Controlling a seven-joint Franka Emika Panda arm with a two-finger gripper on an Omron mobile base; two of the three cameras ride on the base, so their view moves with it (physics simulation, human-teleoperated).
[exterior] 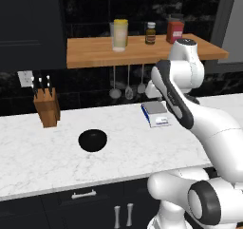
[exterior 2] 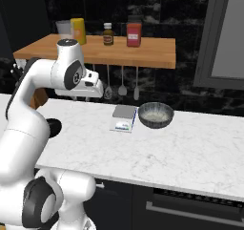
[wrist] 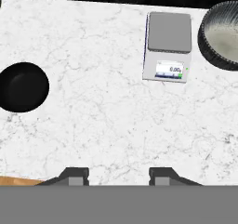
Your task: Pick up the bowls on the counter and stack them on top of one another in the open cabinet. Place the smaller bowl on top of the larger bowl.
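At the far left of the white marble counter (exterior: 42,152) stands a wooden knife block (exterior: 46,107) against the dark wall, and to its right, nearer the front edge, sits the smaller bowl (exterior: 92,140), glossy black and upright, well apart from everything else. Further right lies a small kitchen scale (exterior 2: 124,117) with a grey plate and a lit display, and just beside it on the right rests the larger bowl (exterior 2: 155,114), grey with a ribbed outside, close to the scale but not touching it. Above them a wooden shelf (exterior 2: 143,52) carries jars and bottles, with utensils (exterior 2: 122,83) hanging under it. The gripper (wrist: 120,175) hovers high over the bare marble between the two bowls, pointing down; its two dark fingertips (wrist: 74,176) stand partly apart with nothing between them, holding nothing. In the hand view the black bowl lies to the left and the ribbed bowl at the upper right edge.
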